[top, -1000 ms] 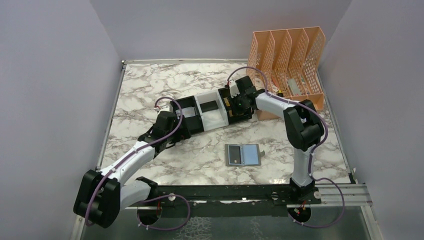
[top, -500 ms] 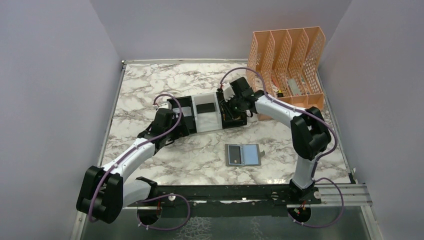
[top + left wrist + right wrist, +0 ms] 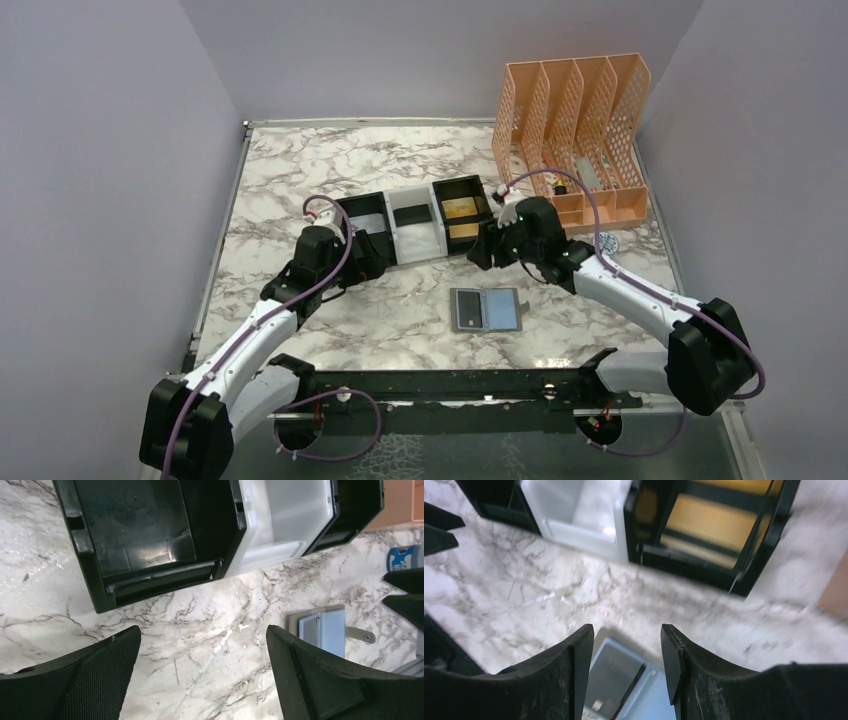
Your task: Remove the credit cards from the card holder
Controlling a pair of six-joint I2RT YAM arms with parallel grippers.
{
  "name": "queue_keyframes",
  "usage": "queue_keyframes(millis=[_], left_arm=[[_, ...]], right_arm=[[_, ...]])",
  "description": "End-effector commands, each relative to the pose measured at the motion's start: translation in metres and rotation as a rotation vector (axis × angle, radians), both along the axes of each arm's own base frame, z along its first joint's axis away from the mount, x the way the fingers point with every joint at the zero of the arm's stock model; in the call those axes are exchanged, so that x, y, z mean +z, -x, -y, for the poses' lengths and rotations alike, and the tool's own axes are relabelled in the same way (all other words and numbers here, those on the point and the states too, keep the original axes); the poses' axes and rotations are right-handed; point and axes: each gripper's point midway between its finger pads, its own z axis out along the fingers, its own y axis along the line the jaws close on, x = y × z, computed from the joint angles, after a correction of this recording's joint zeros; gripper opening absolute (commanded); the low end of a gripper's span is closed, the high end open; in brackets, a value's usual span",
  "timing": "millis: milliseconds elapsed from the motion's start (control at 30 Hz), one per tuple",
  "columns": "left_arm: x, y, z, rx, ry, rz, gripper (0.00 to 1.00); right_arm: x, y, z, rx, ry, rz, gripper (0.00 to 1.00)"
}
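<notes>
As it lies open, card holder point(image 3: 487, 310): on bench point(image 3: 300, 180), just before tray point(image 3: 418, 247).
right pincer point(image 3: 626, 630): spread, empty, near holder.
left pincer point(image 3: 203, 632): spread, empty.
next: drop square, pinch dark card point(image 3: 465, 310) edge only.

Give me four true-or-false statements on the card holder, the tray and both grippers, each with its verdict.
1. The card holder lies open on the table. True.
2. The right gripper is shut on a card. False: it is open and empty.
3. A gold-yellow card lies in the tray's black compartment nearest the file rack. True.
4. The left gripper grips the card holder. False: it is open, over bare table beside the tray.
</notes>
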Motion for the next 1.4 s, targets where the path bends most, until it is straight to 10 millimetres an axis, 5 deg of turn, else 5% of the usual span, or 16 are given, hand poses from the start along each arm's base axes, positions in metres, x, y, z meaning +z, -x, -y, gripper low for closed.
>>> queue_keyframes(millis=[0, 133, 267, 467, 800, 1367], left_arm=[[0.003, 0.02, 0.01, -0.043, 0.086, -0.025, 0.99], [0.023, 0.024, 0.038, -0.16, 0.207, 0.013, 0.97], [0.031, 0.028, 0.065, -0.278, 0.188, 0.015, 0.95], [0.023, 0.045, 0.122, -0.402, 0.124, -0.009, 0.9], [0.005, 0.066, 0.185, -0.521, 0.137, -0.054, 0.61], [-0.045, 0.075, 0.216, -0.581, 0.074, -0.154, 0.3]], right_arm=[[-0.027, 0.049, -0.009, -0.084, -0.202, -0.297, 0.52], [-0.048, 0.077, -0.008, -0.105, -0.293, -0.412, 0.48], [-0.056, 0.083, -0.006, -0.13, -0.316, -0.443, 0.46], [-0.07, 0.078, 0.006, -0.219, -0.27, -0.445, 0.39], [-0.077, 0.089, -0.001, -0.195, -0.329, -0.496, 0.34], [-0.112, 0.093, 0.017, -0.294, -0.254, -0.534, 0.29]])
